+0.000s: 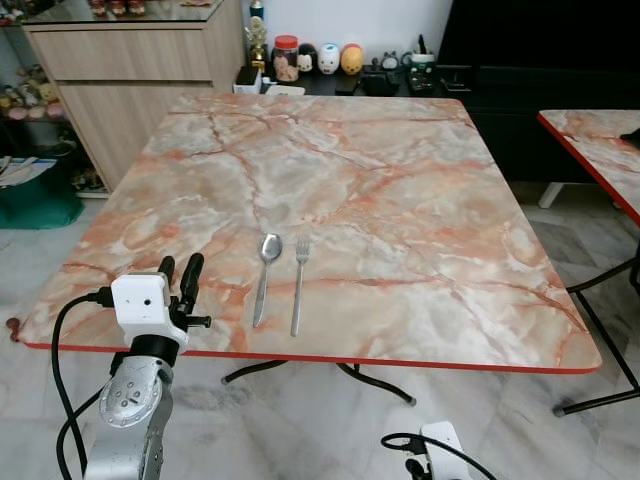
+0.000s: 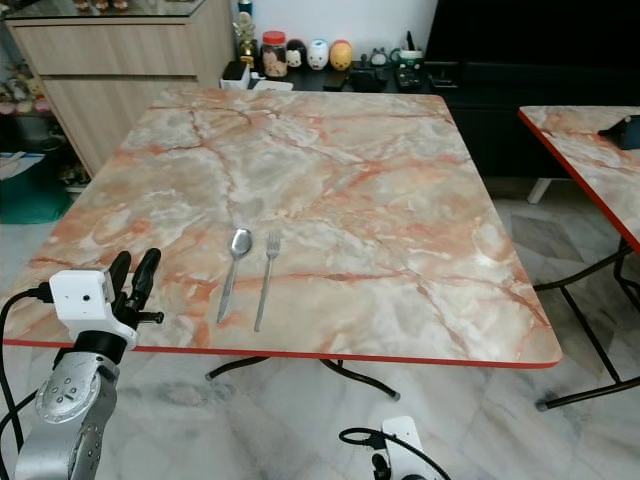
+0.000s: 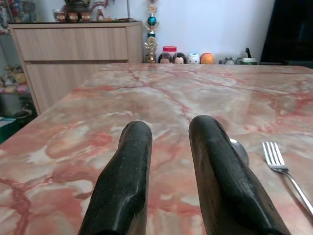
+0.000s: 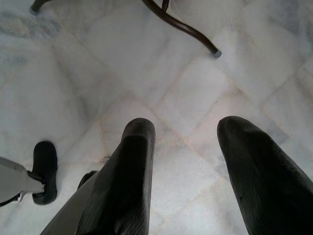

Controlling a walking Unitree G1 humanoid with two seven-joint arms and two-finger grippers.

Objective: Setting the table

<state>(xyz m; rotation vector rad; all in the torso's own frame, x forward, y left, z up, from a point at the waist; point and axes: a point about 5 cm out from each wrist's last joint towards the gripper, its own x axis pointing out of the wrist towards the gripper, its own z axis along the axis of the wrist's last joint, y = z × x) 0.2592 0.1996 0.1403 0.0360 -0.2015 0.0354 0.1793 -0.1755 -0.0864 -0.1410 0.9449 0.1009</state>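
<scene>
spoon (image 1: 268,262) and fork (image 1: 299,270) lie parallel, side by side, near the marble table's (image 1: 420,200) front edge | my left gripper (image 1: 181,280) hovers over that edge beside the spoon, fingers slightly parted, empty | my right gripper (image 4: 188,161) hangs below over floor tiles (image 4: 78,73), spread apart, empty

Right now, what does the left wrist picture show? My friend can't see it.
The left gripper, its two black fingers slightly apart and holding nothing, hovers low over a pink marble table. A spoon and a fork lie to the right of the fingers, and a wooden cabinet stands behind the table.
</scene>
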